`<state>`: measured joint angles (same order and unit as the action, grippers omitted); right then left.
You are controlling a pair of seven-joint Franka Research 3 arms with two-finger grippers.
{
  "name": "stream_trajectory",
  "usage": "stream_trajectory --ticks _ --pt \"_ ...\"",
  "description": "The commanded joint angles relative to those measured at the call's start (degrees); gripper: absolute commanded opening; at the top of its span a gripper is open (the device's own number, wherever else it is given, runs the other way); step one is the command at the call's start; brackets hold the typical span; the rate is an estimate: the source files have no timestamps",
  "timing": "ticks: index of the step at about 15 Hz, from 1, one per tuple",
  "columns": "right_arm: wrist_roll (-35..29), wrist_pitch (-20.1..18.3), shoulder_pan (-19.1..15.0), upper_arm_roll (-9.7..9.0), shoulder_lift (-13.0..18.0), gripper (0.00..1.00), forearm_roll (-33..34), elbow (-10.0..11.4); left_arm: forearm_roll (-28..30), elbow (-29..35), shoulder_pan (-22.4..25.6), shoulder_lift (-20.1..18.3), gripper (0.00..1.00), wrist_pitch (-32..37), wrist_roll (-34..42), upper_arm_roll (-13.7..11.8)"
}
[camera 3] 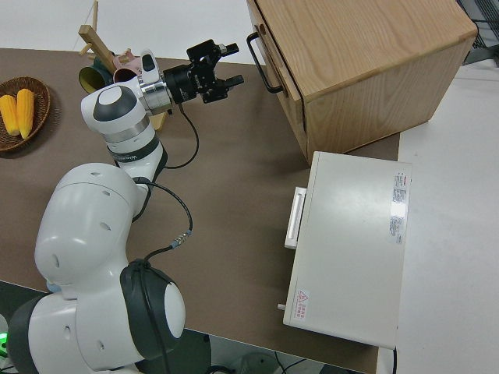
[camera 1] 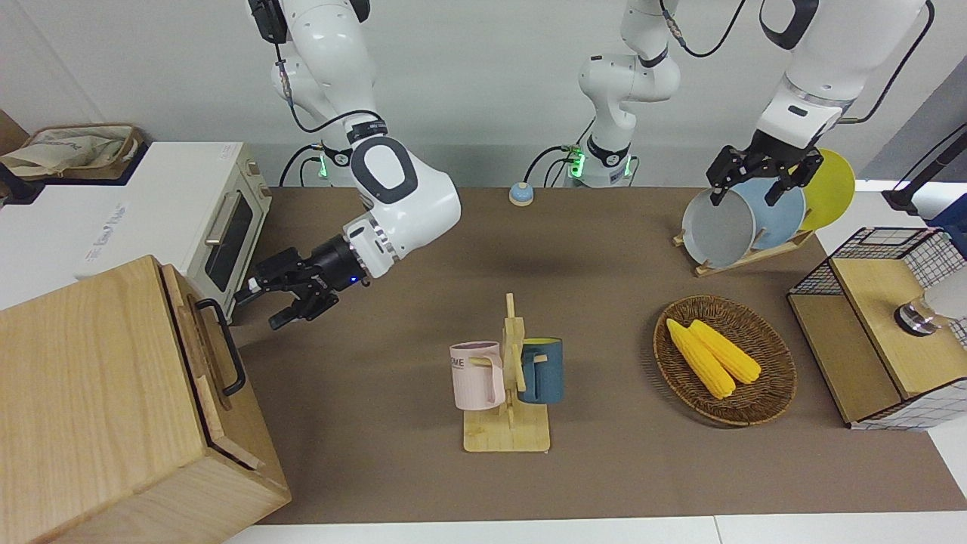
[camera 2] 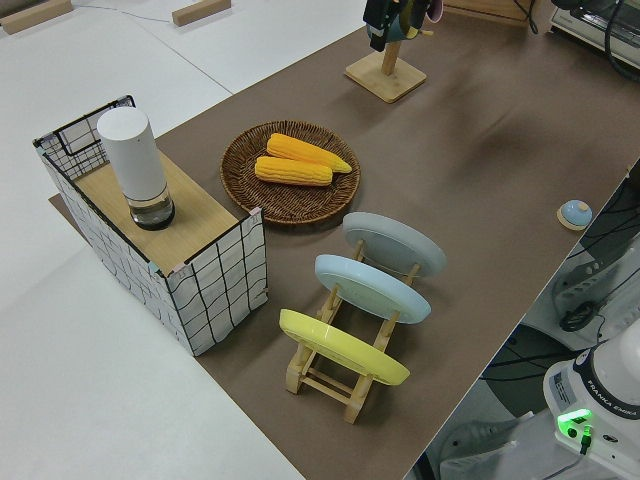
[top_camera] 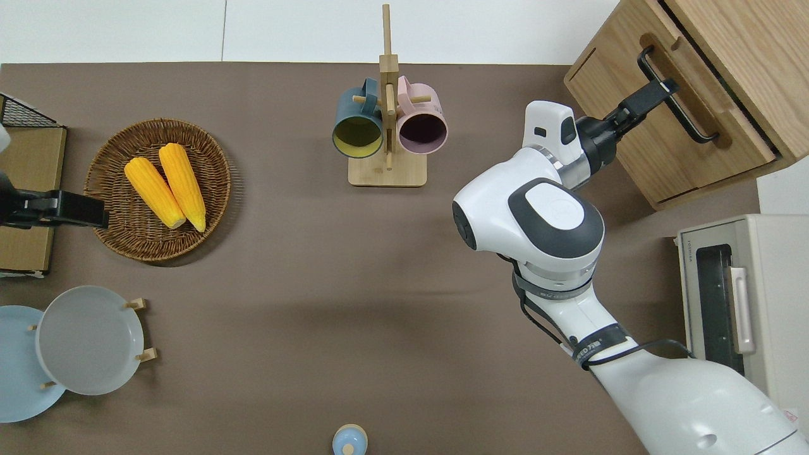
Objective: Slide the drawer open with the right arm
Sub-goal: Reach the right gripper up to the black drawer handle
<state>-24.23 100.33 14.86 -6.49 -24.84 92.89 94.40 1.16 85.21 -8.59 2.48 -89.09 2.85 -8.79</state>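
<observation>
The drawer (camera 1: 195, 355) is the top tray of the pale wooden box cabinet (camera 1: 91, 393) at the right arm's end of the table. Its front looks flush with the cabinet. Its black loop handle (camera 1: 224, 346) faces the table's middle and also shows in the overhead view (top_camera: 686, 107) and the right side view (camera 3: 260, 62). My right gripper (camera 1: 257, 310) is open and empty. It points at the handle with a small gap to it, as the right side view (camera 3: 236, 64) shows. In the overhead view (top_camera: 660, 90) it overlaps the handle's bar. My left gripper (camera 1: 748, 189) is parked.
A white toaster oven (camera 1: 219, 227) stands beside the cabinet, nearer to the robots. A mug rack (camera 1: 508, 378) with two mugs stands mid-table. A basket of corn (camera 1: 725, 359), a plate rack (camera 1: 748, 219) and a wire-mesh cabinet (camera 1: 884, 325) are toward the left arm's end.
</observation>
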Motion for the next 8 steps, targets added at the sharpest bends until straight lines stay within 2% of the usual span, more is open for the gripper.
stream_trajectory --ticks 1,4,5,6,8 --pt "-3.3 1.0 -2.5 -0.37 -1.3 0.983 5.4 0.6 -0.6 -1.2 -1.0 0.8 1.00 0.0 0.5 -1.0" --pt "-4.6 1.0 -3.1 -0.28 -1.8 0.975 7.0 0.5 -0.6 -1.2 -1.0 0.8 1.00 0.0 0.5 -1.0" --pt "-5.5 0.9 -3.1 -0.28 -2.0 0.931 7.0 0.5 -0.7 -1.2 -1.0 0.8 1.00 0.0 0.5 -1.0" --pt "-6.0 0.7 -3.0 -0.28 -2.3 0.844 7.0 0.5 -0.7 -1.2 -1.0 0.8 1.00 0.0 0.5 -1.0" --pt "-6.0 0.0 -2.7 -0.28 -2.6 0.550 7.0 0.5 -0.7 -1.2 -1.0 0.8 1.00 0.0 0.5 -1.0"
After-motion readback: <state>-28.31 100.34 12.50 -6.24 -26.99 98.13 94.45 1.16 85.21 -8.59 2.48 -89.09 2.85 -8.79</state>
